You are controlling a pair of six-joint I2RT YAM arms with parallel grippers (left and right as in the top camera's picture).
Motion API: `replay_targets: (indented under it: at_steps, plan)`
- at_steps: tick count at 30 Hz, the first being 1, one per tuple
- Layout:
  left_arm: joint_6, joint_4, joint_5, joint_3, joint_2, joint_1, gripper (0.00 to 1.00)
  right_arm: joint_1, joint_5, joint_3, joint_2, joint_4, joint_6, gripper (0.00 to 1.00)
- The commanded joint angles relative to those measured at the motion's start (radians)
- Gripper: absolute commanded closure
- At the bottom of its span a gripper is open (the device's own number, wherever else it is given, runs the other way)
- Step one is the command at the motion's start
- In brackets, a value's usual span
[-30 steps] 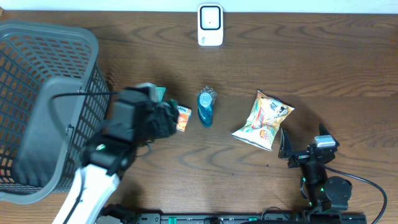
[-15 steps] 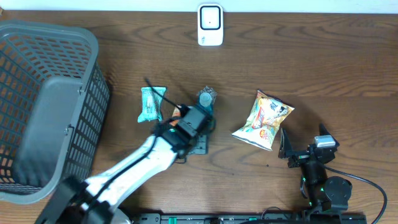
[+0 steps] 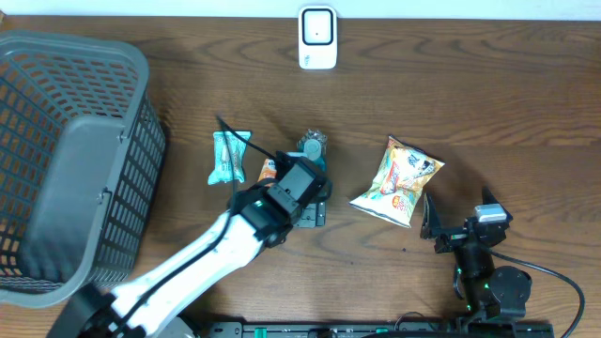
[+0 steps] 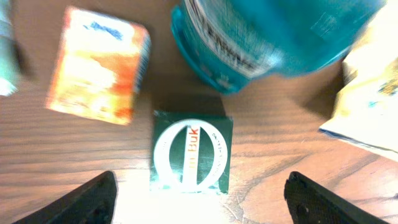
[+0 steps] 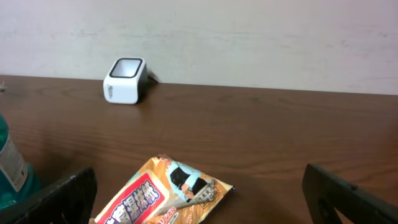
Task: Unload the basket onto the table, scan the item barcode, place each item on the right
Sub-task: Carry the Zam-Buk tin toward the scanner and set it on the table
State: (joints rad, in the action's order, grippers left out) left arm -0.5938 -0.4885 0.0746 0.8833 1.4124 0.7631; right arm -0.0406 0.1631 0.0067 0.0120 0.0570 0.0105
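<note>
A dark wood table (image 3: pixel 470 103) runs to a white wall, with a white barcode scanner (image 3: pixel 317 38) at its 12 o'clock edge. The left gripper (image 4: pixel 202 190) hangs over a small dark green box (image 4: pixel 191 151), fingers spread wide and clear of it. From the box, a teal bottle (image 4: pixel 261 37) sits at 1 o'clock and an orange packet (image 4: pixel 96 65) at 10 o'clock. The right gripper (image 5: pixel 199 190), jaws spread and holding nothing, sits at 5 o'clock from a snack bag (image 3: pixel 397 181).

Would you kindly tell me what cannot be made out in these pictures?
Left wrist: blue bottle, label blurred, top cut by frame edge.
Overhead: orange box partly hidden under left arm; barcodes too small.
Right wrist: snack bag cut off by bottom edge.
</note>
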Motion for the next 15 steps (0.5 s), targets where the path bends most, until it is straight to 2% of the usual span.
replay_targets:
  at_steps: [1,4,9,10,15]
  plan:
    - [0.037,-0.027,0.111,0.032,-0.093,-0.001,0.14,0.007,0.0,-0.001,-0.005,0.004,0.0,0.01]
    - [0.133,-0.028,0.188,0.054,-0.181,-0.001,0.13,0.007,0.0,-0.001,-0.005,0.004,0.0,0.01]
    - [0.273,-0.012,0.437,0.177,-0.286,-0.001,0.02,0.007,0.0,-0.001,-0.005,0.004,0.0,0.01]
    - [0.312,0.006,0.474,0.207,-0.299,-0.001,0.02,0.007,0.0,-0.001,-0.005,0.004,0.0,0.01]
    - [0.662,0.233,0.599,0.36,-0.322,-0.013,0.02,0.007,0.0,-0.001,-0.005,0.004,0.0,0.01]
